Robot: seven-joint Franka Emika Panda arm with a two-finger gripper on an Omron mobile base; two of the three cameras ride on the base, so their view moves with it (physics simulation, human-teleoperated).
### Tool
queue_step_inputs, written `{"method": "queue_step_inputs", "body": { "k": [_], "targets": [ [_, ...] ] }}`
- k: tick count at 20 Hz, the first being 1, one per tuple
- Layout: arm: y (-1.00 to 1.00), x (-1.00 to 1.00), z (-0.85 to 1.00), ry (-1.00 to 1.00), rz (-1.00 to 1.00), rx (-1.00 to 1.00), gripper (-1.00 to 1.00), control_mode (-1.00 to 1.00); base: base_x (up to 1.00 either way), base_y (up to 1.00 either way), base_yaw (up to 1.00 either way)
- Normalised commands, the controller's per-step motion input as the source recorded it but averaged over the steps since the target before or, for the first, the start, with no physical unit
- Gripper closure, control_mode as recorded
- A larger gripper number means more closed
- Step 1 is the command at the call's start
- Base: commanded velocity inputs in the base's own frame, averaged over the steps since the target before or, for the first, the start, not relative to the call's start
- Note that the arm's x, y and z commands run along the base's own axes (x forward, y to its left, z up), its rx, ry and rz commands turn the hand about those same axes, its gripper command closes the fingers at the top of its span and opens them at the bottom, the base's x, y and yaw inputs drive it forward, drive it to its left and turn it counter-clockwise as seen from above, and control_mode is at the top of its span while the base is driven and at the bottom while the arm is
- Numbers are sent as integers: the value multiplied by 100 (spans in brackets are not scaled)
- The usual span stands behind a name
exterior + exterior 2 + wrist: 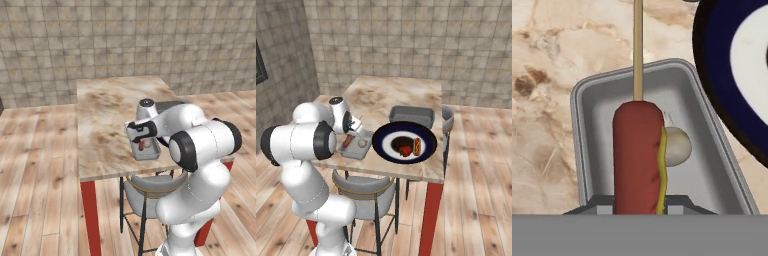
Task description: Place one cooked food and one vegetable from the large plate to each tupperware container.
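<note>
End effector (639, 207) grips a corn dog (638, 155) over a grey tray (582, 125).
A pale mushroom (678, 146) lies inside, beside the large plate (712, 65).

the big round plate (385, 150) sits on the table, with a dark blue rim, a white ring and a dark middle. on it lie a dark brown piece of food (401, 141), a red piece (405, 150) and a small hot dog (417, 146). just beside it sits a grey tray (719, 165) with a small white mushroom (677, 146) inside. a corn dog on a stick (638, 160) is above this tray. another grey tray (411, 115) sits behind the plate.
</note>
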Motion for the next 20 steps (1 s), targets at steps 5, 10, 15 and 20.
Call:
{"method": "queue_step_inputs", "body": {
  "k": [5, 10, 15, 20],
  "targets": [
    [-5, 2, -11, -11, 8, 0, 100, -100, 0, 0, 0],
    [-3, 1, -9, -14, 7, -3, 100, -100, 0, 0, 0],
    [1, -1, -5, -3, 7, -5, 100, -100, 0, 0, 0],
    [8, -1, 0, 0, 5, -2, 100, -100, 0, 0, 0]
  ]
}}
